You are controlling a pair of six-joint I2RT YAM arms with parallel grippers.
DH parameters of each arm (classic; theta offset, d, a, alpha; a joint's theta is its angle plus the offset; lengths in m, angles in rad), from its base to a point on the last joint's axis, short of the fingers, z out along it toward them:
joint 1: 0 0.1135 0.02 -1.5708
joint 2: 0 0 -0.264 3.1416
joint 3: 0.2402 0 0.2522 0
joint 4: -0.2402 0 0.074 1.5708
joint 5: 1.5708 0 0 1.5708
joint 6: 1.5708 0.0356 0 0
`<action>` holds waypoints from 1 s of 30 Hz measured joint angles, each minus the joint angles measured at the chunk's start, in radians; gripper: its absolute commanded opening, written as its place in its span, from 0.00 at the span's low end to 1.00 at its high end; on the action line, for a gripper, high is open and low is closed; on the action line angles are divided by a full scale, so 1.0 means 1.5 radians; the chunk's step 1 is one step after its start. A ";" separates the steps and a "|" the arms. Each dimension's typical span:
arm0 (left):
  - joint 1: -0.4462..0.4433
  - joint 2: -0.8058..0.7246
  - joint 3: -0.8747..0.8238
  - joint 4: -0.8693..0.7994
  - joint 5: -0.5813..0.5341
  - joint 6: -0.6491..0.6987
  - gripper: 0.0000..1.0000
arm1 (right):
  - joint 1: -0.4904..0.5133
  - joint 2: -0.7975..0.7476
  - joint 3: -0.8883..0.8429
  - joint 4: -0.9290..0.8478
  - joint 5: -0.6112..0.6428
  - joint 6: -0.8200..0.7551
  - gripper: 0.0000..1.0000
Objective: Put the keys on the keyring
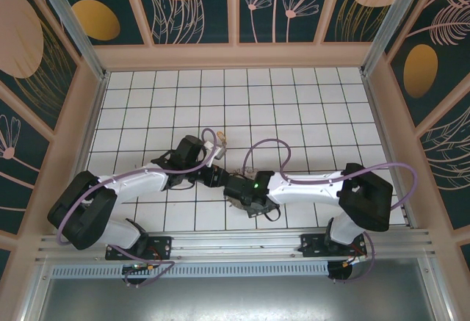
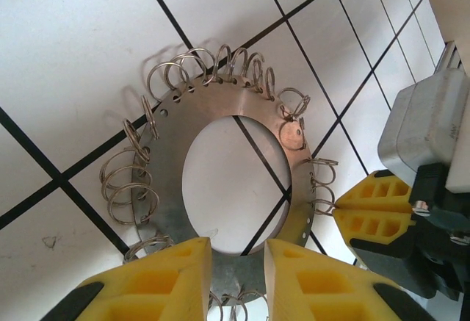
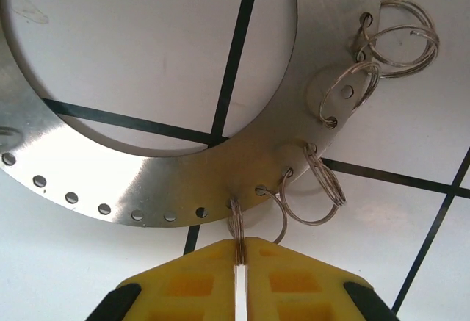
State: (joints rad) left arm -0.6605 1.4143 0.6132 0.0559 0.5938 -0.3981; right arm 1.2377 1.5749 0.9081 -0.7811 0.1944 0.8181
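The keyring [image 2: 165, 196] is a flat grey metal ring with holes round its rim and many small wire rings hooked in. It lies on the white tiles under both grippers [image 1: 236, 200]. My left gripper [image 2: 236, 251] hangs over its left rim, its yellow fingers [image 2: 165, 277] a little apart with nothing clamped between them. My right gripper [image 3: 239, 244] is shut on one small wire ring [image 3: 236, 222] that hangs from the keyring's [image 3: 183, 178] edge. A small tan piece [image 2: 294, 134] past the far left rim looks like the key.
The right gripper's yellow fingers [image 2: 374, 214] and grey body show at the right in the left wrist view. Both arms meet at the middle of the tiled floor [image 1: 294, 108]. Peach walls [image 1: 235, 55] close in the floor. A metal rail [image 1: 235, 242] runs along the near edge.
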 measured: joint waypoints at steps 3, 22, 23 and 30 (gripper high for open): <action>0.000 -0.004 0.000 0.000 0.000 0.000 0.25 | -0.004 -0.004 -0.015 0.009 -0.001 0.000 0.14; 0.000 -0.005 0.000 0.000 0.000 0.000 0.25 | -0.035 -0.041 -0.050 0.082 -0.008 -0.013 0.18; 0.000 -0.005 0.000 0.000 0.000 0.000 0.25 | -0.035 -0.041 -0.050 0.082 -0.008 -0.013 0.18; 0.000 -0.008 0.000 0.000 0.000 0.000 0.25 | -0.038 -0.041 -0.059 0.086 -0.009 -0.016 0.18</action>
State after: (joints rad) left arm -0.6605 1.4017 0.6128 0.0555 0.5938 -0.3981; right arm 1.1812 1.5139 0.8192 -0.6525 0.1810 0.7937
